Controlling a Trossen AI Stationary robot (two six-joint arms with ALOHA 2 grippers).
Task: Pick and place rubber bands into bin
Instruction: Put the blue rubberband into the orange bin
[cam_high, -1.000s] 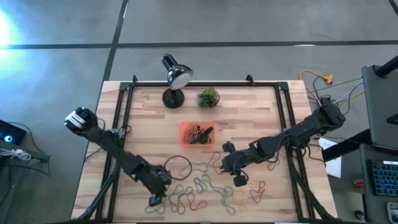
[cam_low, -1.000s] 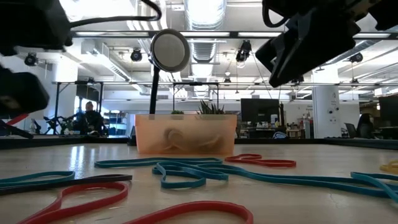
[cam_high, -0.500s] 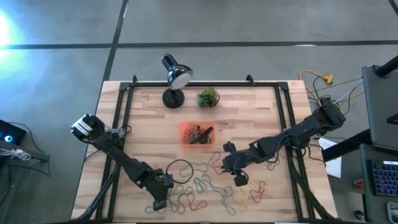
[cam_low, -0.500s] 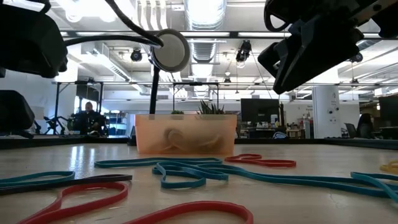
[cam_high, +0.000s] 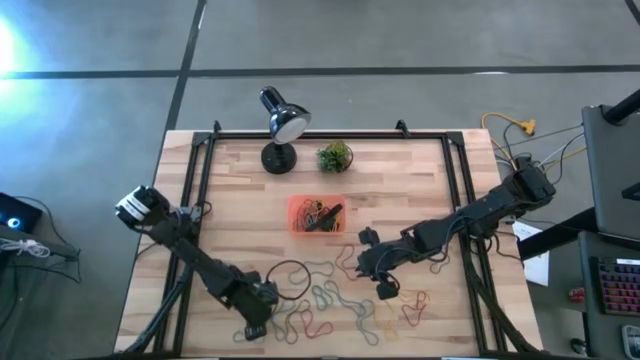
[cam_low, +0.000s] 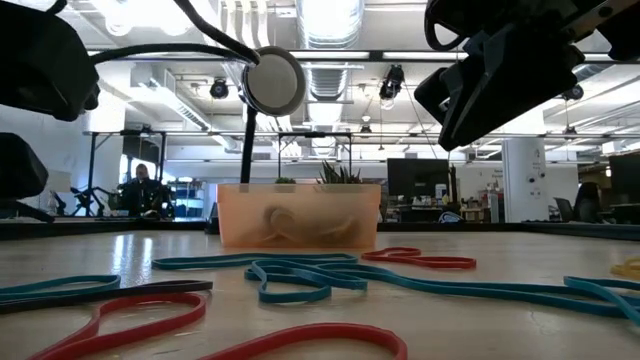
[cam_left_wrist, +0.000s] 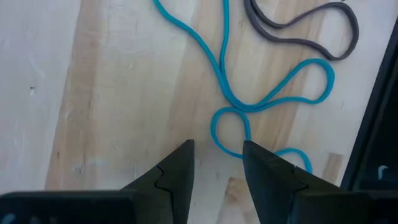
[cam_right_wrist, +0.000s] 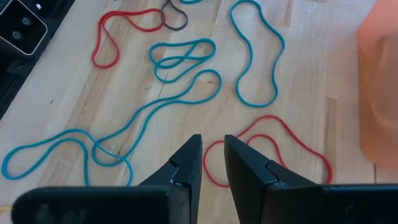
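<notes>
**Both grippers over the loose bands, nothing held**

Left gripper (cam_left_wrist: 217, 163): fingers parted, with bare wood and a loop of a blue rubber band (cam_left_wrist: 261, 93) showing in the gap between them. Nothing grasped. A grey band (cam_left_wrist: 311, 37) lies farther out on the wood, apart from the blue one. In the high view this gripper (cam_high: 252, 325) sits at the near left corner of the band scatter, close to the table's front edge, with a large dark loop (cam_high: 287, 275) just beside the arm.

Right gripper (cam_right_wrist: 212, 160): fingers apart by a narrow slit, empty. Below them lies a red band (cam_right_wrist: 267, 146); blue bands (cam_right_wrist: 183, 59) spread beyond it, and another red band (cam_right_wrist: 121, 31) lies farther out. In the high view the gripper (cam_high: 383, 289) hangs above the right part of the scatter.

Rubber bands (cam_high: 330, 300): most lie loose across the front half of the table (cam_high: 400, 190).

Bin (cam_high: 317, 215): near the table's middle, behind the scatter, with several bands already inside. Desk lamp (cam_high: 280, 125) and small plant (cam_high: 334, 156) stand behind it.
</notes>
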